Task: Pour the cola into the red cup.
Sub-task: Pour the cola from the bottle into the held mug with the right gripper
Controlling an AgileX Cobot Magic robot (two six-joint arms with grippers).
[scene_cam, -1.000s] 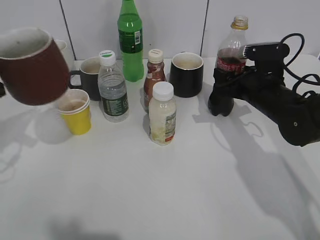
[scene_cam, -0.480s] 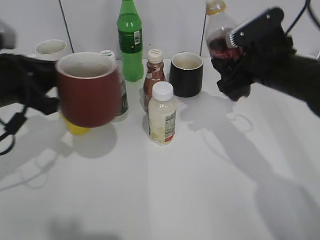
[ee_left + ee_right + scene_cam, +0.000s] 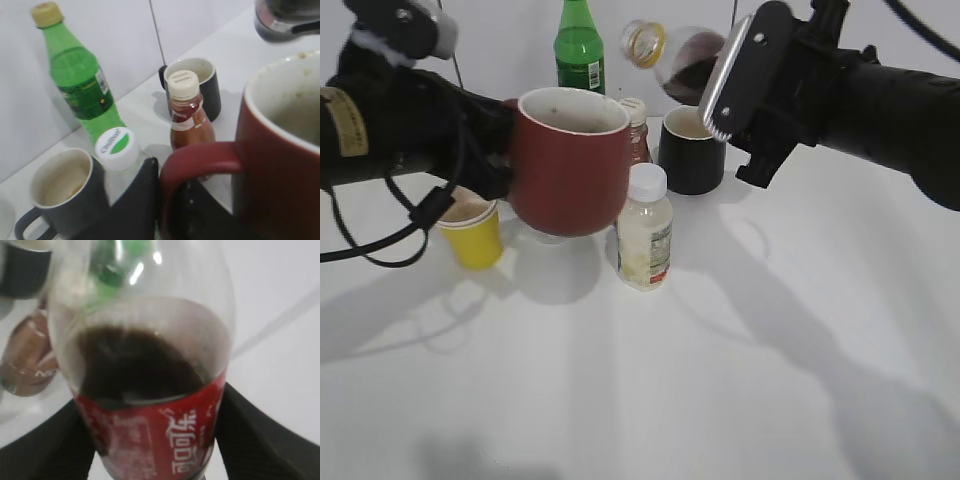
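My left gripper (image 3: 500, 150) is shut on the handle (image 3: 200, 162) of the red cup (image 3: 570, 165) and holds it upright in the air, left of centre. In the left wrist view the red cup (image 3: 280, 165) fills the right side, its pale inside facing up. My right gripper (image 3: 745, 95) is shut on the cola bottle (image 3: 680, 55), which is tilted with its open yellowish neck (image 3: 645, 42) pointing left, above and right of the cup. In the right wrist view the cola bottle (image 3: 150, 390) sits between both fingers, with dark liquid above the red label.
On the table stand a green bottle (image 3: 578, 45), a small brown bottle (image 3: 635, 135), a white-capped pale bottle (image 3: 645, 230), a black mug (image 3: 692, 150) and a yellow paper cup (image 3: 472, 230). The left wrist view also shows a water bottle cap (image 3: 117, 147) and a second black mug (image 3: 62, 192).
My left gripper has carried the red cup to the right, toward the middle. My right gripper has lifted the cola bottle, moved it left and tipped its neck toward the cup.
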